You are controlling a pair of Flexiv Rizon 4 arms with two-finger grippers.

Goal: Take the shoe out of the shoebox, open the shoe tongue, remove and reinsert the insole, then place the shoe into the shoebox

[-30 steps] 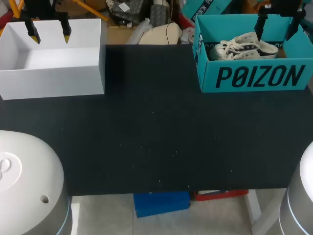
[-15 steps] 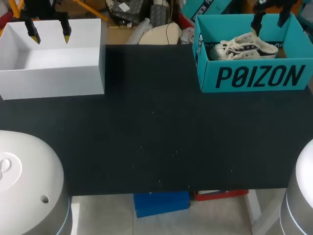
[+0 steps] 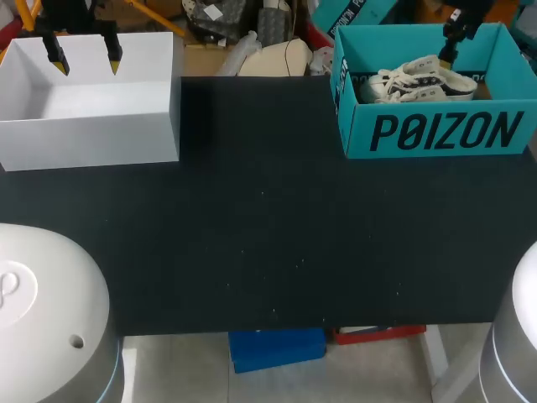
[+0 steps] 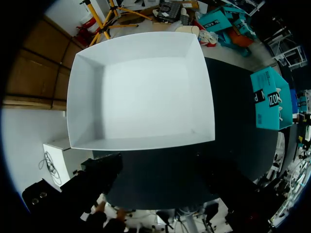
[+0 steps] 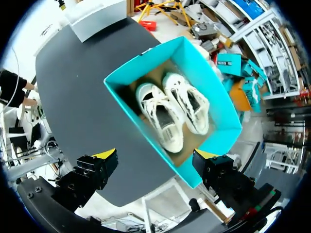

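Observation:
A teal shoebox stands at the table's far right with a pair of white lace-up shoes lying inside. In the right wrist view the two shoes lie side by side in the box, under and ahead of my right gripper, which hangs open above them with nothing between its fingers. In the head view only one of its fingers shows, over the box's back part. My left gripper hangs open over the white box at the far left, holding nothing.
The white open box stands at the far left corner and is empty inside. The black table stretches between the two boxes. The teal shoebox shows small in the left wrist view.
My right gripper has turned about its wrist above the shoebox and shifted a little left; its two fingers showed side by side before, now only one shows. The left arm has kept still.

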